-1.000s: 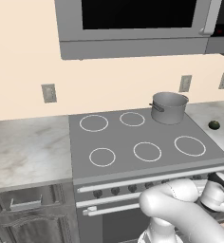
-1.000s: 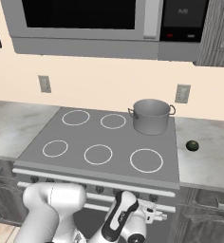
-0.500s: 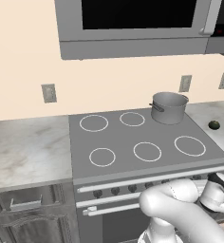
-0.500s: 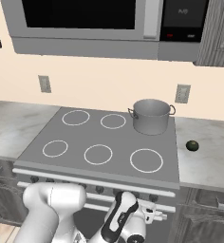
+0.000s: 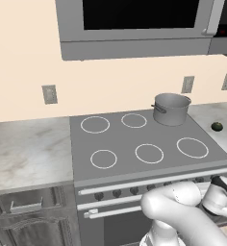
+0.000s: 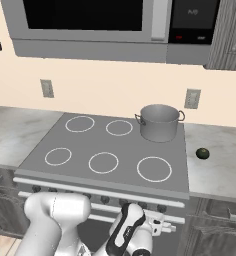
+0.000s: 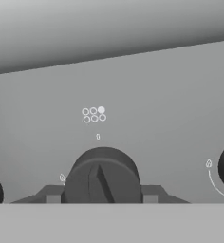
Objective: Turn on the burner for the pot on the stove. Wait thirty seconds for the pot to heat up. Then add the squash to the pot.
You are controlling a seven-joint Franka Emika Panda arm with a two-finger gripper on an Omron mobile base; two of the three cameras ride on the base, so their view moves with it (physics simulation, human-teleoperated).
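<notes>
My gripper (image 7: pixel 102 190) clamps a dark knob (image 7: pixel 103 176) on the front panel of the stove (image 6: pixel 70 172).

I see both fingers closed on that knob's sides. The pot (image 6: pixel 159 122) sits at the stove's back right corner; the squash (image 6: pixel 202 153) lies on the counter (image 6: pixel 225 170), just beyond the stove's right edge.

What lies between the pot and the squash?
Nothing stands there. In the right base view, between the pot and the squash there is only bare stove edge and marbled counter.
</notes>
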